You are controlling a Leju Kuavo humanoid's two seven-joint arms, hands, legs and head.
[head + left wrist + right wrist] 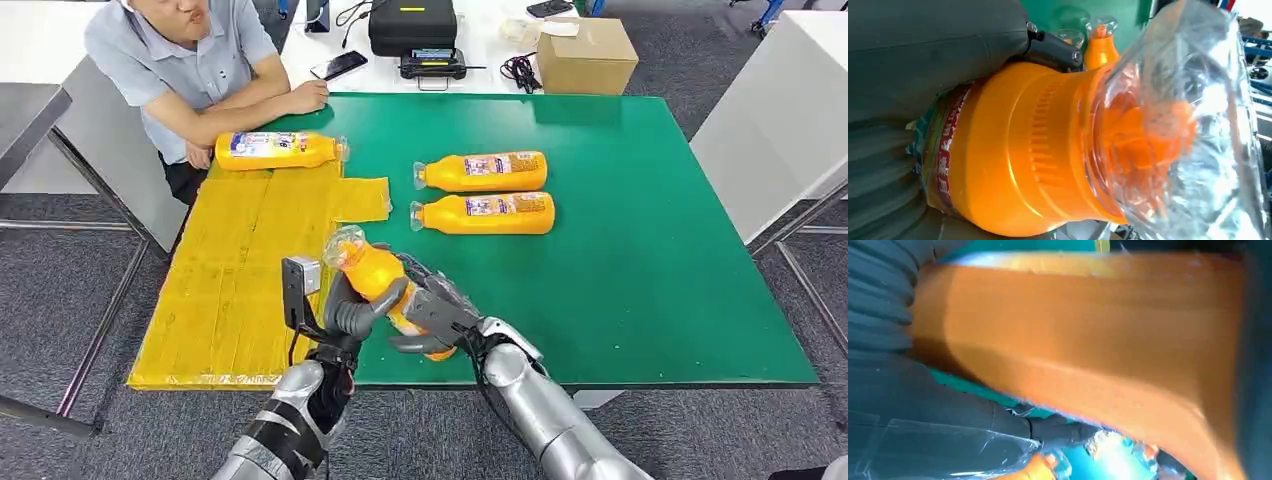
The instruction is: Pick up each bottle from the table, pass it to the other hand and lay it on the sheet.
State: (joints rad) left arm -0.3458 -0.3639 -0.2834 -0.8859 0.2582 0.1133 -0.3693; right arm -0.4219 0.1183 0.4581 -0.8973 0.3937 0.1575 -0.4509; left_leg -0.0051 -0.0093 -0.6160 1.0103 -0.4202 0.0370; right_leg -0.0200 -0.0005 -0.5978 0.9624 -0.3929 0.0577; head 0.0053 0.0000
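1. On my left the yellow sheet [240, 280] lies along the table's [640, 270] left side, with one bottle already on its far end [278, 150], label up, in front of a seated person [190, 70]. That bottle sets the pattern I should match, so I would lay the next one nearer to me, well apart from it.

2. The left hand [352, 308] is wrapped around the held bottle [378, 275] at the shoulder below its clear cap. In the left wrist view the thumb [923, 55] presses against the label band, so I judge this grip firm.

3. The right hand [432, 318] is closed on the lower body of the same bottle, which sits tilted in the air over the table's near edge, cap pointing up and left. Both hands hold it, so I read this as the middle of the pass.

4. To do it well I would confirm the left hand bears the weight before loosening the right, then spread the right fingers fully and draw back along the bottle's axis. A sideways drag could twist it out of the left hand.

5. Further right two bottles on the green [482, 172] lie parallel and close together, caps to the left. I would keep the withdrawing right arm clear of them.
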